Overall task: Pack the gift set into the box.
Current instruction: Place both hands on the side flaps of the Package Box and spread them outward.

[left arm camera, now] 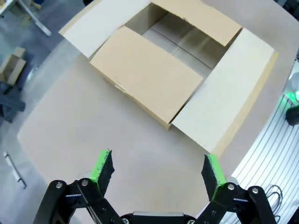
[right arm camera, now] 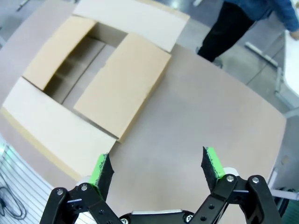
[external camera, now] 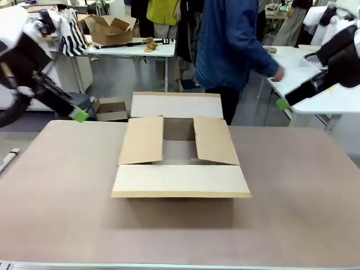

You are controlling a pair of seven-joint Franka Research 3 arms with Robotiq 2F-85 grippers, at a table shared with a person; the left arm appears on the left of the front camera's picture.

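Front view: broad table (external camera: 304, 191) surrounds the open-flapped box (external camera: 180, 181).

long box (left arm camera: 154, 79) flaps spread, on table (left arm camera: 84, 135) | left gripper (left arm camera: 159, 169) jaws apart, above table

Table (external camera: 292, 191): plain brown surface | Load: one cardboard box (external camera: 180, 180) is set flat on it, at the centre | Flaps: the two long are folded outward, the two short inward | Remaining surface: bare brown top around the box
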